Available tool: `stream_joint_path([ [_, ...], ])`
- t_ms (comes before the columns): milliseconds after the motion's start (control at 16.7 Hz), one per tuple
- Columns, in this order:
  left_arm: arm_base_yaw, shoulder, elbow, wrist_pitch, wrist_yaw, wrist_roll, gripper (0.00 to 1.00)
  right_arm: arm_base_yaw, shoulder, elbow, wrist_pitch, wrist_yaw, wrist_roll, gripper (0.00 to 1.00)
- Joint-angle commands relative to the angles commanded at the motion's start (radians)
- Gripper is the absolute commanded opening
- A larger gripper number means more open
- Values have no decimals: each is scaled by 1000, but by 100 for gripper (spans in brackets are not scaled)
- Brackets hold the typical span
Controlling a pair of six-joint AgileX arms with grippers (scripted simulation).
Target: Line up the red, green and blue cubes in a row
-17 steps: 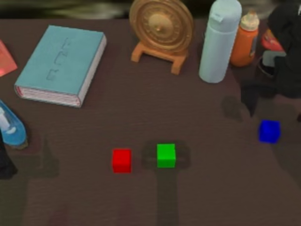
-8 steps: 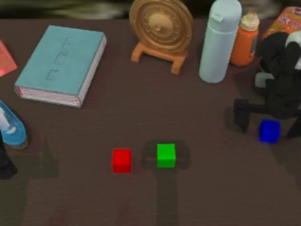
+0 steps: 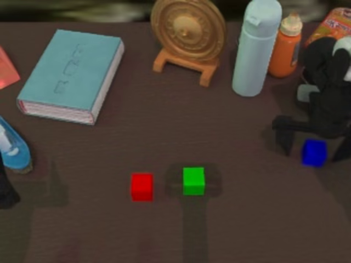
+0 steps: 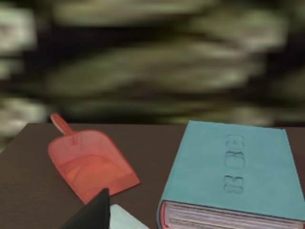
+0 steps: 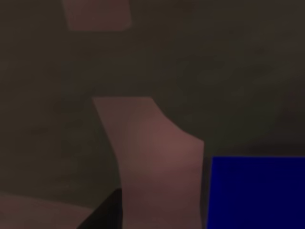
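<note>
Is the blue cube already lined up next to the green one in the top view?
No: the blue cube sits far to the right of and above the green cube, between the open fingers of the right gripper.

red cube [image 3: 142,187], green cube [image 3: 193,181], deep blue cube [image 3: 314,152] on a dark brown table [image 3: 164,137]. far left, a teal book [image 3: 71,74]; far centre, a gold disc [image 3: 188,24] on orange stand; pale bottle [image 3: 256,46]; orange bottle [image 3: 285,46].

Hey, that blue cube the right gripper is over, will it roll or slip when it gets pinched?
The blue cube has flat faces and sits flat on the table, so it probably won't roll. Its matte, plain sides should give the right gripper decent grip. Being small, it likely shifts easily if one finger touches first.
</note>
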State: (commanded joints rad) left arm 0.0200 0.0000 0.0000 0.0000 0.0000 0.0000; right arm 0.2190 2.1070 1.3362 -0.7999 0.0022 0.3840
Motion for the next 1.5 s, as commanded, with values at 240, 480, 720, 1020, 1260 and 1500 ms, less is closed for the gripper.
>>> stream_joint_path([
  [240, 0, 0, 0, 0, 0, 0, 100, 0, 0, 0, 0, 0, 0, 32],
  [480, 0, 0, 0, 0, 0, 0, 100, 0, 0, 0, 0, 0, 0, 2],
  [720, 0, 0, 0, 0, 0, 0, 100, 0, 0, 0, 0, 0, 0, 0],
  [1020, 0, 0, 0, 0, 0, 0, 100, -2, -20, 6, -9, 7, -3, 0],
  [1260, 0, 0, 0, 0, 0, 0, 100, 0, -45, 53, -82, 7, -3, 0],
  [1500, 0, 0, 0, 0, 0, 0, 100, 5, -101, 135, -227, 6, -5, 0],
])
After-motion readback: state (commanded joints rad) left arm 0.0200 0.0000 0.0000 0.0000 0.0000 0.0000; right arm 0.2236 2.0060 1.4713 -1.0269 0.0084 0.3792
